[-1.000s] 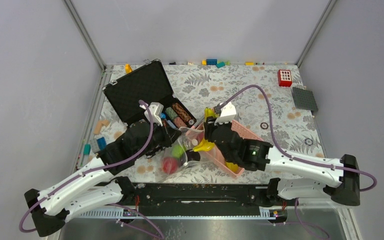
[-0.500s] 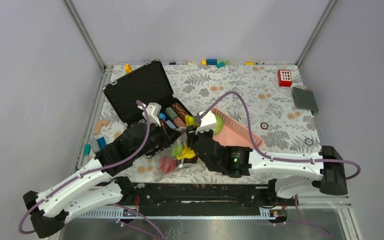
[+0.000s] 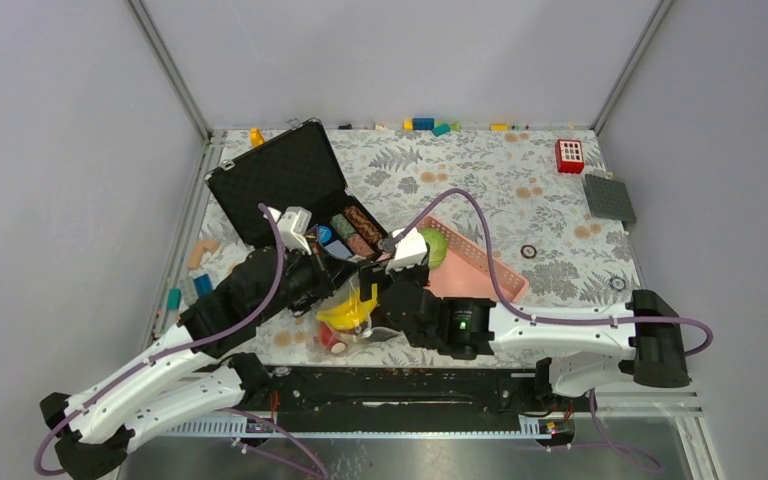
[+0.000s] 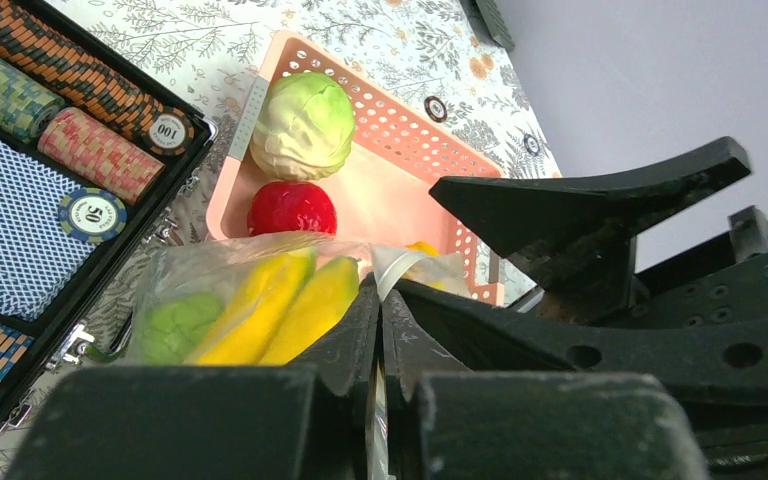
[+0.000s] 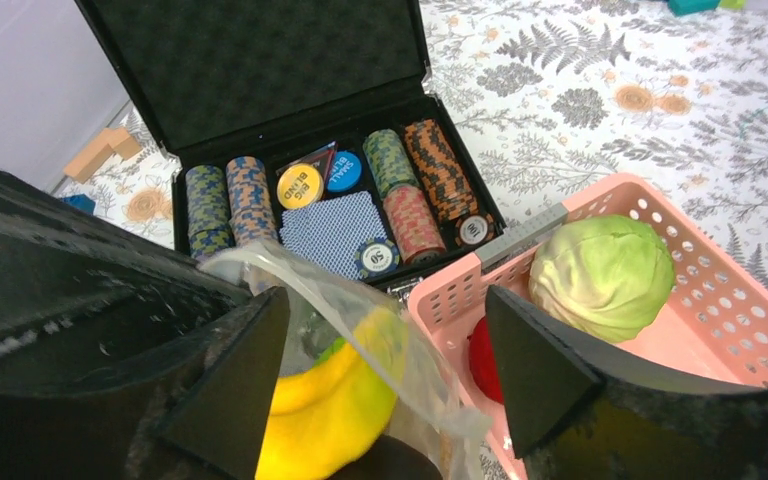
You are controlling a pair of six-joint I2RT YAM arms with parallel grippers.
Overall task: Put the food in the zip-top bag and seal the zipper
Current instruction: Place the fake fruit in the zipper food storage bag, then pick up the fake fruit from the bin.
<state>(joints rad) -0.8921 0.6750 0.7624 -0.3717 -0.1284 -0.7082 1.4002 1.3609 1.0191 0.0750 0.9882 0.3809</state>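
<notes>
The clear zip-top bag (image 3: 345,325) lies between both grippers. It holds yellow bananas (image 3: 348,312), a green lime (image 4: 175,325) and a red apple (image 3: 332,340). My left gripper (image 4: 378,290) is shut on the bag's mouth edge, where the pale zipper strip (image 4: 397,264) curls up; it also shows in the top view (image 3: 326,287). My right gripper (image 5: 385,300) is open, its fingers straddling the bag mouth and bananas (image 5: 335,410). The zipper (image 5: 300,270) arcs open between them. A pale green cabbage (image 5: 600,275) and a second red apple (image 5: 480,360) sit in the pink basket (image 5: 720,300).
An open black case (image 3: 290,185) of poker chips (image 5: 420,190) stands just behind the bag. The pink basket (image 3: 480,262) is right of the bag. Loose bricks lie along the far edge (image 3: 422,124) and left edge (image 3: 200,252); a red block (image 3: 569,155) and grey plate (image 3: 609,197) sit far right.
My right gripper carried the bananas left from over the basket into the bag and opened. The left arm shifted slightly left, still holding the bag's edge.
</notes>
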